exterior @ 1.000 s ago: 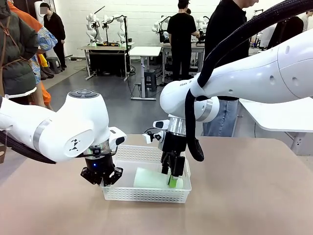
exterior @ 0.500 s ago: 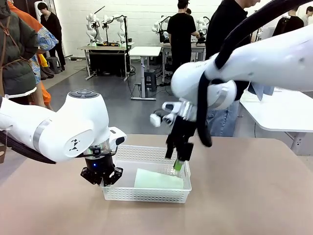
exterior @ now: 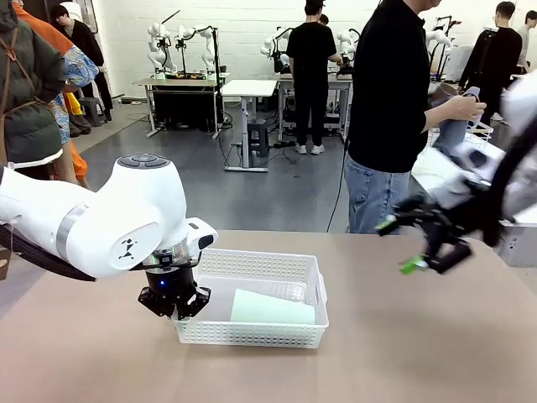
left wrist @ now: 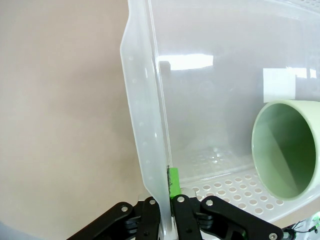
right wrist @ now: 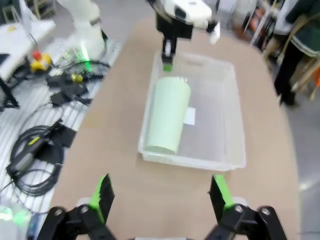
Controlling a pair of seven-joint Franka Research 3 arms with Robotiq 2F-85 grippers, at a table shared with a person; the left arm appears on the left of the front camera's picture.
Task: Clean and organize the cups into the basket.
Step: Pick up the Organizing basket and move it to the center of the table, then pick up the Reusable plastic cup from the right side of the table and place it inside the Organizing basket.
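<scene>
The tan desk (exterior: 403, 336) carries one white basket (exterior: 285, 267) left of the middle. The left arm (exterior: 109, 218) bulks in front of the basket's left end in the front view. The right arm (exterior: 512, 180) is blurred at the right edge, above the desk's far right part. A person (exterior: 388, 101) in a black top stands at the far side, turned right, hands on something by another table. In the right wrist view, cables (right wrist: 35, 142) lie beyond the desk's edge on the robot's side.

A mint cup (exterior: 273, 308) lies on its side in the basket, along the near long wall, its mouth (left wrist: 287, 150) toward the left claw. A small white label (right wrist: 189, 116) lies on the basket floor beside it.

The left claw (exterior: 174, 309) is clamped on the basket's left end wall (left wrist: 145, 125), fingers pressed together on the thin plastic, one green pad (left wrist: 173, 180) inside. The right claw (exterior: 401, 245) hangs well right of the basket, fingers (right wrist: 102, 197) spread wide, holding and touching nothing.
</scene>
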